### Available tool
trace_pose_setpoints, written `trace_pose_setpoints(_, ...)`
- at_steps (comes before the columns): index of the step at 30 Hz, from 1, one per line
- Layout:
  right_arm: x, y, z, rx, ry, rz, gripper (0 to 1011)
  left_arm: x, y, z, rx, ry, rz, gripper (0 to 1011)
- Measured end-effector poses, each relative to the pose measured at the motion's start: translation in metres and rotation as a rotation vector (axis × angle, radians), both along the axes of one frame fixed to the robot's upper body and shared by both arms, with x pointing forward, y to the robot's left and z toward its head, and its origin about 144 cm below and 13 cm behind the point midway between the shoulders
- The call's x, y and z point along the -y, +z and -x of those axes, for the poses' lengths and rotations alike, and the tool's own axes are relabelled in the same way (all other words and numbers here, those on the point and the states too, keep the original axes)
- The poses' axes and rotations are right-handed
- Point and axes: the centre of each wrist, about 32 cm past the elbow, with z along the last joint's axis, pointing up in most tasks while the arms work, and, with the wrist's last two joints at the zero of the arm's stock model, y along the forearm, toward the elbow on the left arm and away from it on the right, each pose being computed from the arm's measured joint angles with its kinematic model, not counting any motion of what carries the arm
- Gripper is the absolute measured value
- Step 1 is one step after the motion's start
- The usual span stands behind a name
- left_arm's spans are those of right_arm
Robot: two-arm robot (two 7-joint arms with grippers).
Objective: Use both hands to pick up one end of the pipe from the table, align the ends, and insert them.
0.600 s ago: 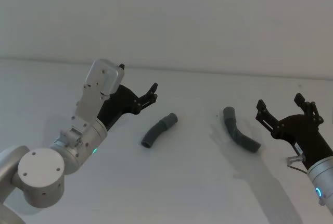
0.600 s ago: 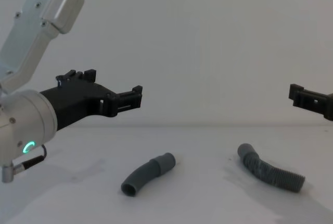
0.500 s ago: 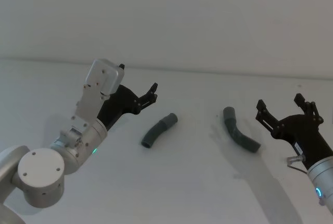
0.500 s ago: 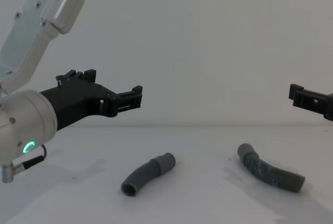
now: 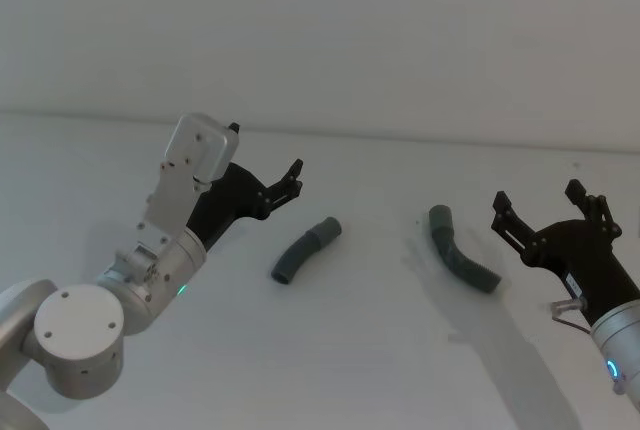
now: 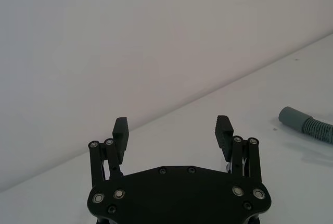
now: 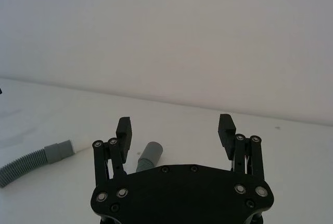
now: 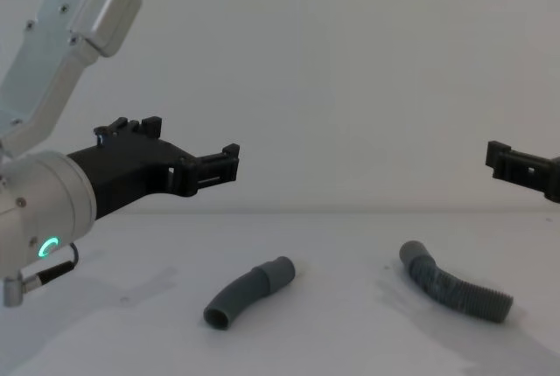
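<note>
A: Start big: the white table point(image 5: 330, 370) runs wide, and its far edge meets the pale wall point(image 5: 400, 40). What's the left side doing?
B: The silver left arm point(image 5: 160, 260) comes in over the table's near left corner, green ring light point(image 8: 48, 247) glowing. The left gripper point(image 6: 173, 127) hangs in the air, reaching toward the far edge. From the chest it's clearly lifted off the surface.
A: Anything in it?
B: Nothing. The wrist shot shows its two black fingers point(image 6: 120, 130) spread wide, with only bare table and wall between them.
A: And across the way?
B: The right gripper point(image 5: 537, 196) hovers out toward the table's right edge. Its jaws are just as wide, it holds nothing, and it's aimed at the far edge.
A: So the pipe's down on the table?
B: Yes, both halves lie flat on it, between the two grippers and apart from each other. The left hose piece point(image 5: 303, 248) sits about midway between the near and far edges, left of centre. It's near the left gripper and untouched. The right hose piece point(image 5: 462, 262), ribbed and curved, lies right of centre, near the right gripper.
A: And the ends?
B: The left piece's cuff point(image 5: 328, 228) points toward the far right corner. The right piece's smooth cuff point(image 5: 440, 216) is at its far end, facing the far edge. A clear stretch of table separates the two
</note>
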Motion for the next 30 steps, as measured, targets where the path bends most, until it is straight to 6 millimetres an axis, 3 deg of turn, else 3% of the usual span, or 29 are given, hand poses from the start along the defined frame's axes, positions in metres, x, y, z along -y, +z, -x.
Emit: trace_pose_setpoints(30, 0.0000, 0.0000, 0.0000, 0.000, 0.000, 0.000, 1003, 0.0000, 0.0000, 0.0000, 0.000, 0.000, 0.000, 1001)
